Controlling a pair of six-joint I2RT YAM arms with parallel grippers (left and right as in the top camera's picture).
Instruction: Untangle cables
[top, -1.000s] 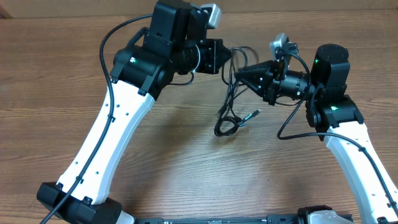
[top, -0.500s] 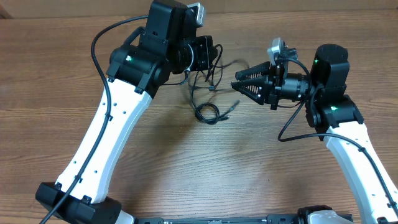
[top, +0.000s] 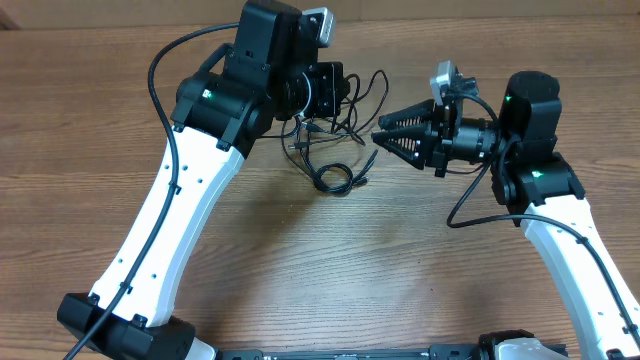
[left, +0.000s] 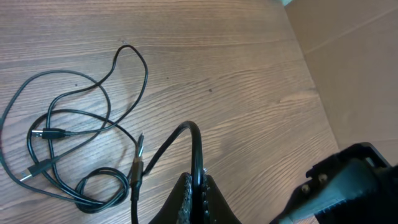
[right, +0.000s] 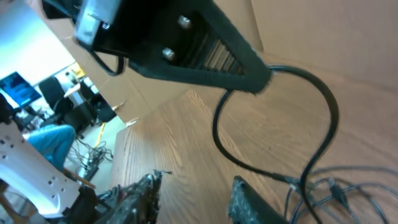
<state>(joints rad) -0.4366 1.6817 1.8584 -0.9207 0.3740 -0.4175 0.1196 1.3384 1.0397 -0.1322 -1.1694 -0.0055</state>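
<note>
The left fingers are seen pressed together on one black strand, which arches up out of them and drops back towards the heap. No gap is visible between them: the strand is pinched and lifted.

The right fingers are held apart, with nothing between them. From the right wrist a loop of cord is seen hanging just ahead of them, close to one finger, though whether it touches cannot be told.

The rest of the cables are spread on the worktop in loose crossing loops, with a small tight coil at the end nearer the robot. A pale plug tip is seen just beside that coil.

From overhead, the tangle is found below and beside the left fingers, between the two arms. Its long axis runs from the lifted strand down towards the coil. The right fingers are pointed across that axis, straight at the loops, near them but apart.

The left arm is judged to be the anchor and the right the free one. A short reach towards the left arm seems called for, so that a second strand can be taken and drawn away sideways. The loops cross closely, so two cords could be caught at once.
</note>
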